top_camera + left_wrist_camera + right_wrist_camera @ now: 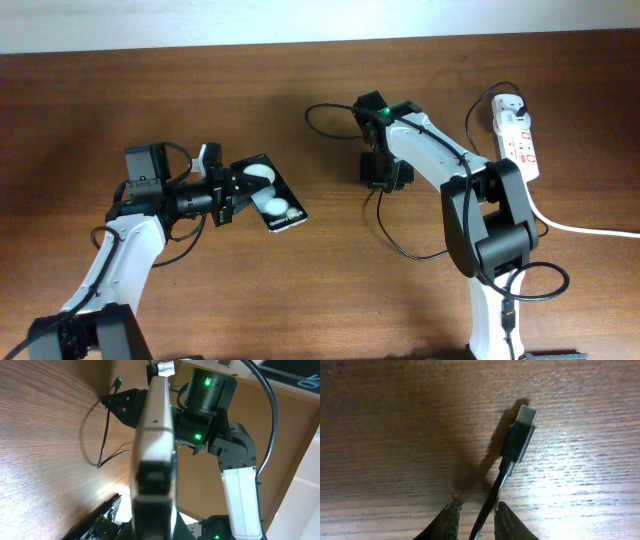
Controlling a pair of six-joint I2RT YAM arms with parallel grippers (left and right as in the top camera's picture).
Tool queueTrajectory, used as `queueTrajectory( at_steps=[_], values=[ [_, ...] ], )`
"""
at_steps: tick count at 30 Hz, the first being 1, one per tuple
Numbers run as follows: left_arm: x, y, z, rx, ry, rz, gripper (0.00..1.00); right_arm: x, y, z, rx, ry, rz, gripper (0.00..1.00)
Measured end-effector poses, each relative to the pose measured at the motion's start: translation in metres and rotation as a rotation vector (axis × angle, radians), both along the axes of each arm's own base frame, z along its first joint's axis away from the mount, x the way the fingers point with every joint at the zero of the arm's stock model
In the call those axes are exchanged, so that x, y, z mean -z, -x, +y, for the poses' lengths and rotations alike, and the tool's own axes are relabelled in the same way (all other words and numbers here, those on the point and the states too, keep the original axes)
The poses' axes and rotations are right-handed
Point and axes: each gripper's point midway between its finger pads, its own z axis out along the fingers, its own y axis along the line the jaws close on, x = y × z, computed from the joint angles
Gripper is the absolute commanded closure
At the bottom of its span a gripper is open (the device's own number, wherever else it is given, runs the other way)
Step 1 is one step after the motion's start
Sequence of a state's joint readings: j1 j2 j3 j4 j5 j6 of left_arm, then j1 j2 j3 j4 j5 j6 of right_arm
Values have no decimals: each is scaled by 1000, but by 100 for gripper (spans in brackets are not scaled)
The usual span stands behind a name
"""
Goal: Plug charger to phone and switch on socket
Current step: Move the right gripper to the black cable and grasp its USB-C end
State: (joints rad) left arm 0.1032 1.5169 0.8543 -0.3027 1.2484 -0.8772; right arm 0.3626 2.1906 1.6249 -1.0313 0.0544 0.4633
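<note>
My left gripper (228, 192) is shut on the phone (270, 195), a black glossy slab with two white spots, and holds it tilted above the table. The left wrist view shows the phone (155, 425) edge-on between the jaws (152, 515). My right gripper (383, 172) is low over the table at the centre. In the right wrist view its fingertips (479, 516) straddle the charger, with a gap on the left side. The charger's plug tip (521, 434) lies on the wood just beyond them. The cable (388, 228) trails towards me. The socket (518, 135) lies at the far right.
The socket's thick white cord (590, 230) runs off to the right. The right arm (210, 415) fills the background of the left wrist view, with the thin cable (102, 442) lying on the wood beside it. Bare wood lies between the two grippers.
</note>
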Motion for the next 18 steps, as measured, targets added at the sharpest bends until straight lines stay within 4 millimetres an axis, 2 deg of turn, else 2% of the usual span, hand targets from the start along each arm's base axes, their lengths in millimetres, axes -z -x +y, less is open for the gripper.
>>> queueTrajectory(
  at_steps=[5, 8, 13, 16, 18],
  values=[
    [0, 0, 0, 0, 0, 0, 100, 0, -15, -1, 40, 12, -68, 73],
    [0, 0, 0, 0, 0, 0, 100, 0, -17, 0, 60, 9, -75, 74],
    [0, 0, 0, 0, 0, 0, 100, 1, -17, 0, 68, 9, -75, 83],
    [0, 0, 0, 0, 0, 0, 100, 1, -18, -3, 72, 23, -82, 96],
    [0, 0, 0, 0, 0, 0, 100, 0, -25, -2, 78, 23, -110, 96]
  ],
)
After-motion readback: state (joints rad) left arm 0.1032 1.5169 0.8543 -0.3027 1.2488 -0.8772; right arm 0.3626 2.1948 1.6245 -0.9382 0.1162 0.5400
